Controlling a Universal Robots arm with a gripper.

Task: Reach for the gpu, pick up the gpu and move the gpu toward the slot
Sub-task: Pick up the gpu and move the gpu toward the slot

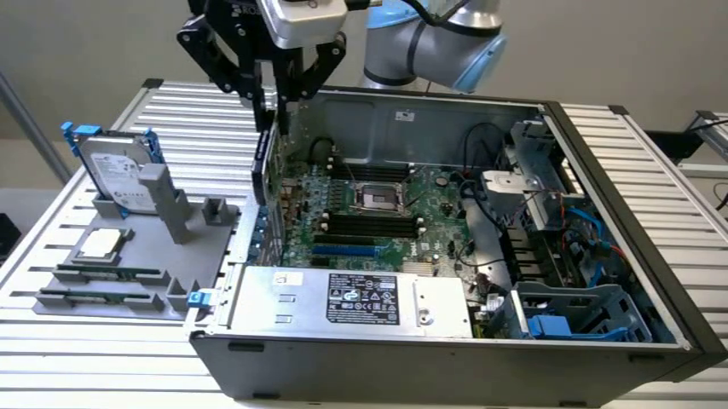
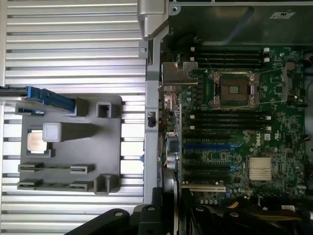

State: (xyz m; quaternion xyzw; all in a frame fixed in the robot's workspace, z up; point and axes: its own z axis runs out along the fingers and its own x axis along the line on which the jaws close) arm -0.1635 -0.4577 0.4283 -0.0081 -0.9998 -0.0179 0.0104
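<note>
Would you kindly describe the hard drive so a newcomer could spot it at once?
Find the open computer case, then the grey holder beside it on the exterior view's left. The hard drive stands upright at the holder's far corner. It is a silver box in a blue frame, unlike the flat processor chip and narrow memory sticks lying nearer.

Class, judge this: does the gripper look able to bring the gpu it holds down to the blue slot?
Probably yes. The gripper holds the gpu above the open case, and the blue slot lies uncovered. The case wall beside the card leaves little room.
</note>
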